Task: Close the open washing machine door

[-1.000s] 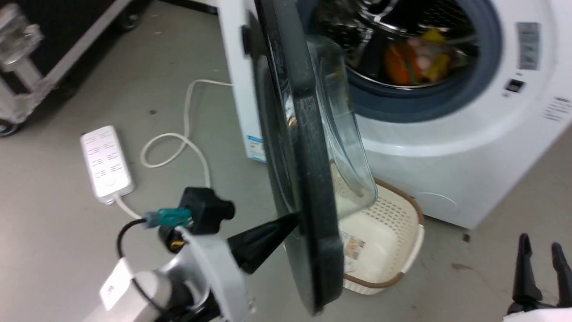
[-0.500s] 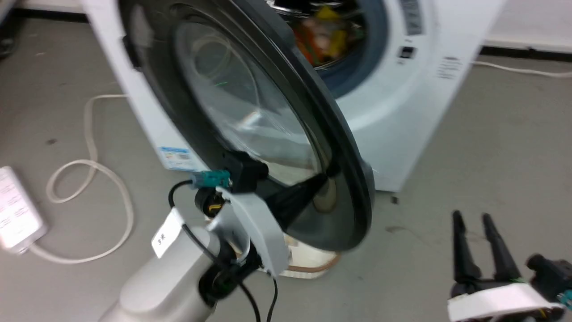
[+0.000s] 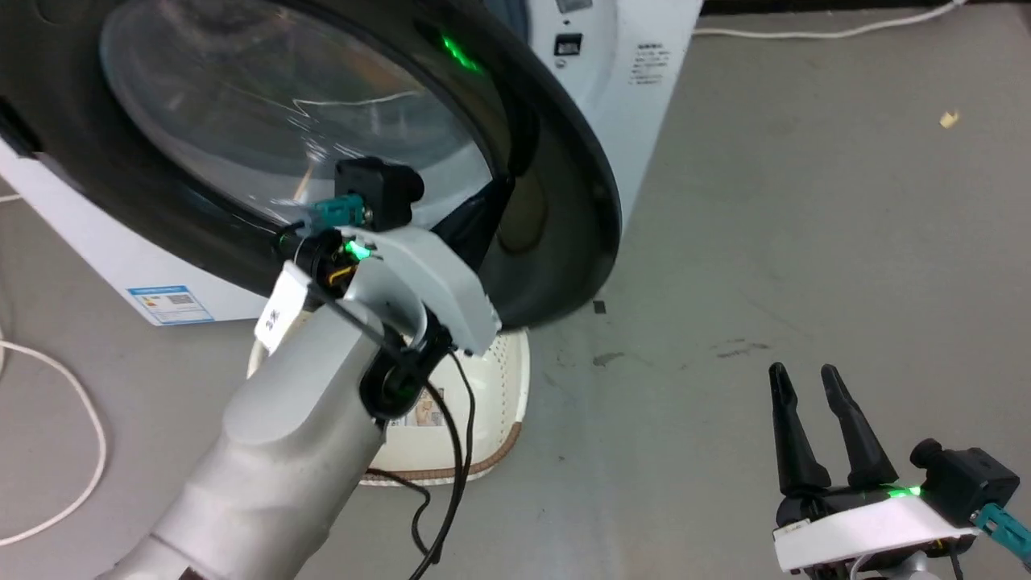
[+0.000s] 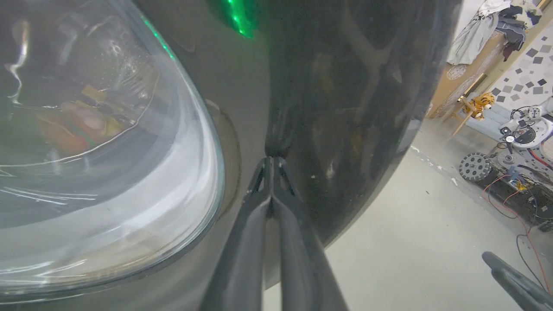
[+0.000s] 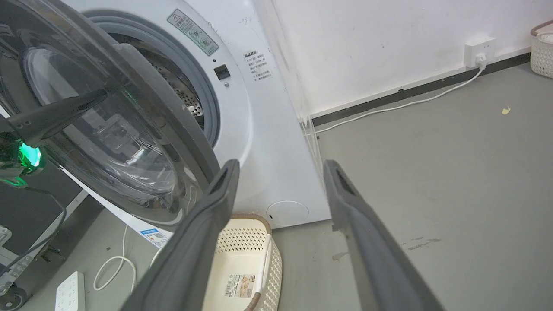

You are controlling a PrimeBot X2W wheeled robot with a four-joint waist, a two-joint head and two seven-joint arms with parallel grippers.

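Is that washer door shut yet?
No, it is ajar: the washing machine door stands angled away from the washing machine, its grey seal showing in the gap.

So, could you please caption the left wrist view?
Shut left pincer touching the black rim of the washing machine door.

Robotics lab, bare grey floor point(image 3: 805, 201), washing machine point(image 5: 268, 129), wheeled equipment point(image 4: 475, 166), white cord point(image 5: 410, 103) from wall socket point(image 5: 479, 49)

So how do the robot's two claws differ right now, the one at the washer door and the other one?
The left gripper has its fingers pressed together; the right gripper has them spread apart. The left gripper's tips touch the black rim of the washing machine door; the right gripper hangs over the floor, touching nothing. Both have two long dark fingers.
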